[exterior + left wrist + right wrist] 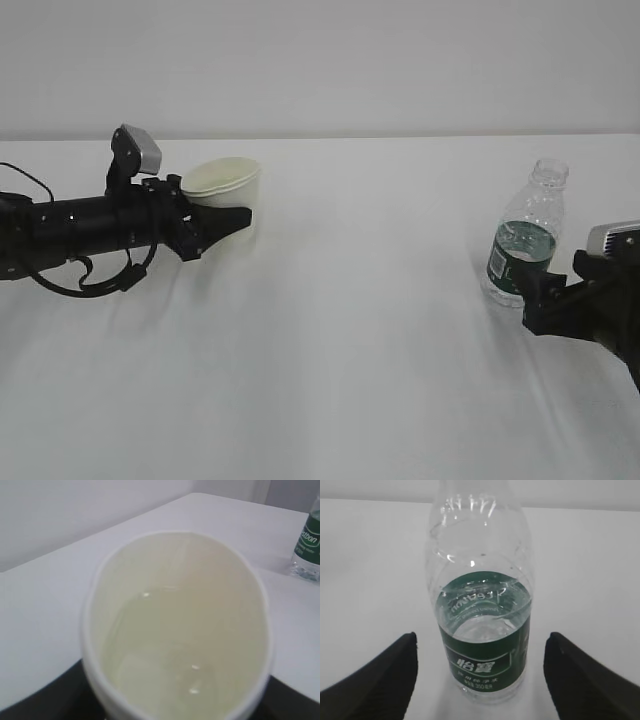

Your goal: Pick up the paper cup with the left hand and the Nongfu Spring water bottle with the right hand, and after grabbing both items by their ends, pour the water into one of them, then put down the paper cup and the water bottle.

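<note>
left hand (232, 222) — grasping paper cup (222, 180); right hand (480, 677) — released, straddling C'estbon water bottle (481, 605)

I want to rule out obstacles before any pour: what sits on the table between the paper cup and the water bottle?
Nothing: in the exterior view only bare white table lies between the paper cup and the water bottle.

The paper cup (225, 188), white with a cream inside, sat at the far left, its rim squeezed into an oval, with clear liquid pooled in it. The C'estbon water bottle (526, 236) stood upright on the right, capless, green-labelled, partly filled.
</note>
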You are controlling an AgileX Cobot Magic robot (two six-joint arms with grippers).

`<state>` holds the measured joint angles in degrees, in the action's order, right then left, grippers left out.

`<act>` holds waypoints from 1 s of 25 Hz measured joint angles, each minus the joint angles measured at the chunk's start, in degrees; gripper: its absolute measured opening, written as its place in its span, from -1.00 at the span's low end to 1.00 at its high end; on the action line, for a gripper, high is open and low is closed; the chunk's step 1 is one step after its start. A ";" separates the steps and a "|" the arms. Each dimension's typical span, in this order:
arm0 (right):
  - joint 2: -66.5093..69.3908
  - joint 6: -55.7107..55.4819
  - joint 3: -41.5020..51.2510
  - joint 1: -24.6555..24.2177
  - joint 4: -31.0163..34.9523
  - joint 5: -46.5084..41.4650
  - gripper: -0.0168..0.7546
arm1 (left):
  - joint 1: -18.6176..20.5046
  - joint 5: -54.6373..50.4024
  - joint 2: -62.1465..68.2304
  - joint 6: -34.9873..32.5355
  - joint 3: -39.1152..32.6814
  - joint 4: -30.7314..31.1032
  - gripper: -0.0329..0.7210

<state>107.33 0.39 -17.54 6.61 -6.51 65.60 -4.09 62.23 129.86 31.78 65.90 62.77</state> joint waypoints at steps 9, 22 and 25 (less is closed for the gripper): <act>0.00 0.00 0.00 0.00 0.00 0.00 0.57 | 1.55 -0.73 0.00 -1.17 0.00 0.00 0.25; 0.00 -0.39 0.00 0.00 0.00 0.00 0.57 | 1.60 0.33 1.29 -2.28 0.00 -2.86 0.25; 0.00 -0.39 0.00 0.00 0.00 0.00 0.57 | 1.60 0.42 1.93 -2.53 -0.13 -3.24 0.25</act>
<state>107.33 0.00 -17.54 6.61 -6.51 65.60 -2.49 62.65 131.79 29.25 65.77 59.53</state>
